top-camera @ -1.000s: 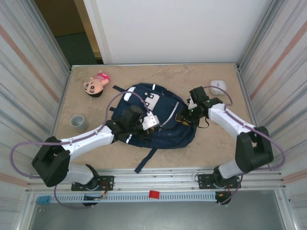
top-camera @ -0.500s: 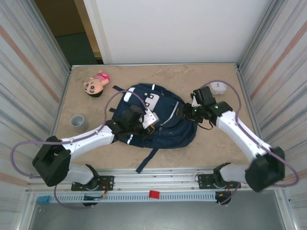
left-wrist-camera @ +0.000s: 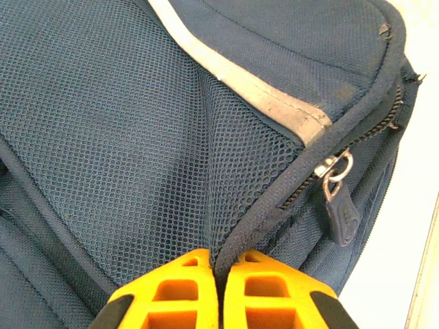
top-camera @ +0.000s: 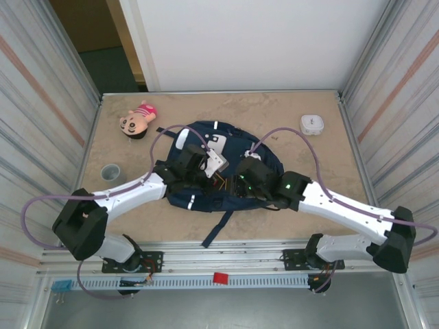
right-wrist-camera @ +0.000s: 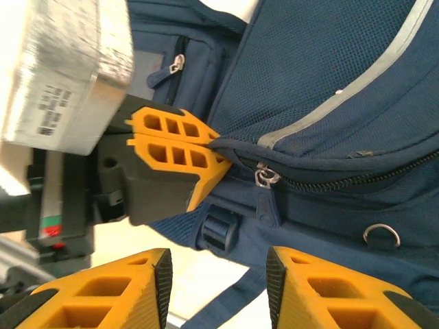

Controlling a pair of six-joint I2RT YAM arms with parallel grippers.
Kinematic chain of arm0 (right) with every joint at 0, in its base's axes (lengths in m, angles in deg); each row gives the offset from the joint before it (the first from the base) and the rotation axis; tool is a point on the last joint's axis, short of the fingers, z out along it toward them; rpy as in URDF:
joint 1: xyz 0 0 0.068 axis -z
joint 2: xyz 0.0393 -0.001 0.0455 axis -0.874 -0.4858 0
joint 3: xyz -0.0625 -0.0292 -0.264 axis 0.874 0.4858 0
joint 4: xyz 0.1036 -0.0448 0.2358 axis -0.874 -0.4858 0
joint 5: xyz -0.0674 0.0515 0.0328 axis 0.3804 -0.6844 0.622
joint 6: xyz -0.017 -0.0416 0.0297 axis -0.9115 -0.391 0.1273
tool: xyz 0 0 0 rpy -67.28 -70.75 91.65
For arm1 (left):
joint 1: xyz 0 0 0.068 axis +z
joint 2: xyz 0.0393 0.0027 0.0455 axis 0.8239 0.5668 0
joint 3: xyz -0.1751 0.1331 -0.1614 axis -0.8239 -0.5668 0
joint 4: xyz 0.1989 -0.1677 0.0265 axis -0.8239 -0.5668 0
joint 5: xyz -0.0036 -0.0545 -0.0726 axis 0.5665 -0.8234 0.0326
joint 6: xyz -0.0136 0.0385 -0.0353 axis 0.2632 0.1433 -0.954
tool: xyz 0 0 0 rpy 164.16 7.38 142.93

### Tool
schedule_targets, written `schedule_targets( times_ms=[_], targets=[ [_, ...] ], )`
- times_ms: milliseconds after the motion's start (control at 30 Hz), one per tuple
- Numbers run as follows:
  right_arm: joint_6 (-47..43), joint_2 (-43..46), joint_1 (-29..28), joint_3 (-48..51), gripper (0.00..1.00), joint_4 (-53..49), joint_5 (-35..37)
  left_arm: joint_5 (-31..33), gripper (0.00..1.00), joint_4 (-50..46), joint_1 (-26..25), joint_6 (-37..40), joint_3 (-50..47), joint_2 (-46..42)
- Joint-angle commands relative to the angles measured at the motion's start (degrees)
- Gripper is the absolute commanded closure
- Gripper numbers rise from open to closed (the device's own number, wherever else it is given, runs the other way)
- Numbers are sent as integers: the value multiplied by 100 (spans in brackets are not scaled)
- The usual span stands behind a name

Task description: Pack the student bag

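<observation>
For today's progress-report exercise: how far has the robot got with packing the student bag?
Done: nothing looks packed; the doll, grey cup and white device lie outside the student bag. In hand: the left claw is shut on the bag's edge by the zip pull, the right claw open beside it. Left: open the bag, load items.

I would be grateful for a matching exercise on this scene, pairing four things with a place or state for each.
Things:
1. left gripper
2. right gripper
3. grey cup
4. doll

Place or state:
A. far left part of the table
B. open, close to the student bag
C. shut on a seam of the student bag
D. left side of the table, nearer the arm bases

Pairs: 1-C; 2-B; 3-D; 4-A
</observation>
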Motion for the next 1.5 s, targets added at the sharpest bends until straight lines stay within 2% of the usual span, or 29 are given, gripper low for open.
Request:
schedule_targets(
  times_ms=[0,367,600,767,1000,1200,1367,1467],
  targets=[
    [128,-296,-27,85,57,218,641,-427,100,173,59,-287,299,-34],
    [-399,-1369,26,-193,57,350,1320,-683,100,196,96,-366,451,55],
    [-199,-1730,-34,-689,68,-824,2181,-620,100,46,128,-256,507,28],
    [-99,-1629,53,-588,78,-953,2245,-564,100,17,145,-204,481,2],
    [-327,-1511,308,-502,93,-893,2022,-545,100,-108,148,-68,507,26],
    [-846,-1014,809,-257,98,-917,1677,-195,100,-370,173,228,408,-62],
    [-1391,-366,1508,85,100,-724,1050,-47,100,-506,262,395,263,-170],
    [-1766,-67,2032,407,100,-286,243,13,100,-563,273,510,217,-200]
  ],
)
